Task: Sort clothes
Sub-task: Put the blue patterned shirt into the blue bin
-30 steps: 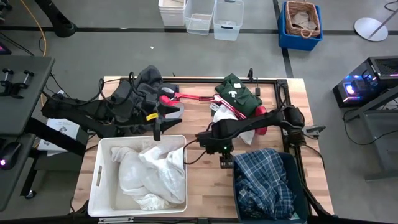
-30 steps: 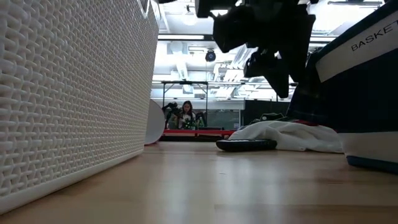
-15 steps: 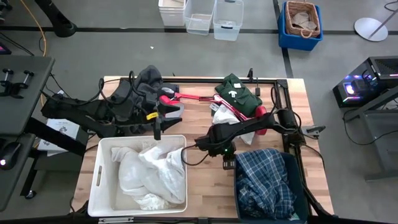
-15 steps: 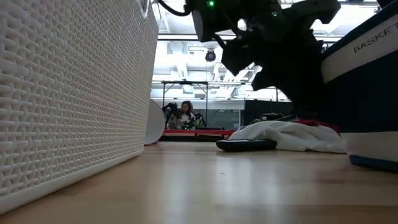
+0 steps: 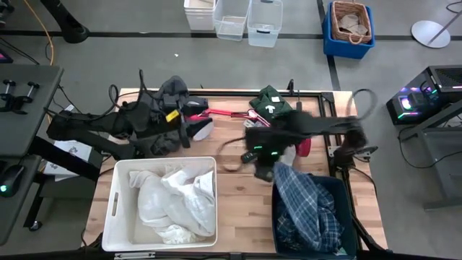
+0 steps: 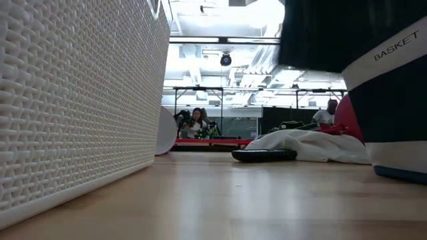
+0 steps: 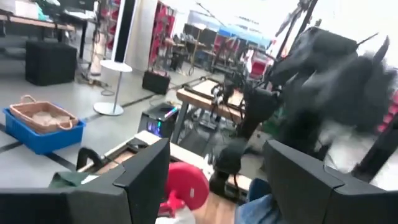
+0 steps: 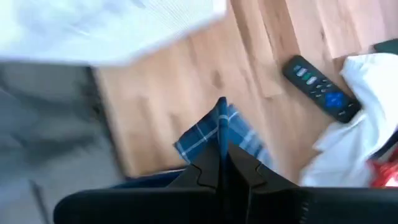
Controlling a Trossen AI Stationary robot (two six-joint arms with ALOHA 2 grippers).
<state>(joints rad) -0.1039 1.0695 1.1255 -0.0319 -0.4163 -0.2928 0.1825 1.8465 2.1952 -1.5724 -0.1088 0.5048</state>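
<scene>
1. White bin (image 5: pixel 116 206), near left of the tabletop (image 5: pixel 238 202): holds a rumpled heap of white clothes (image 5: pixel 173 201). Its woven wall fills the left of the low view (image 6: pixel 73 100).
2. Navy bin (image 5: pixel 346 217), near right: holds the plaid shirt (image 5: pixel 307 213), which is piled inside, with one end drawn up and out over the bin's far-left corner.
3. Right gripper (image 5: pixel 266 160), above that corner of the navy bin: fingers (image 8: pixel 208 171) pressed together, pinching an edge of the plaid shirt; the cloth hangs from them over bare wood in the right wrist view.
4. Mid-tabletop, just beyond the right gripper: a white garment (image 8: pixel 348 146) lies crumpled, with a black remote (image 8: pixel 320 87) beside it and touching its edge.
5. Left gripper (image 5: pixel 184 130), far left, beyond the white bin: fingers (image 7: pixel 146 171) spread apart, nothing between them.
6. Far edge: dark grey garment (image 5: pixel 162 97) under and behind the left arm; red lamp (image 5: pixel 231 113) lying across the middle; dark green garment (image 5: pixel 273 103) with a white label at far right of centre.
</scene>
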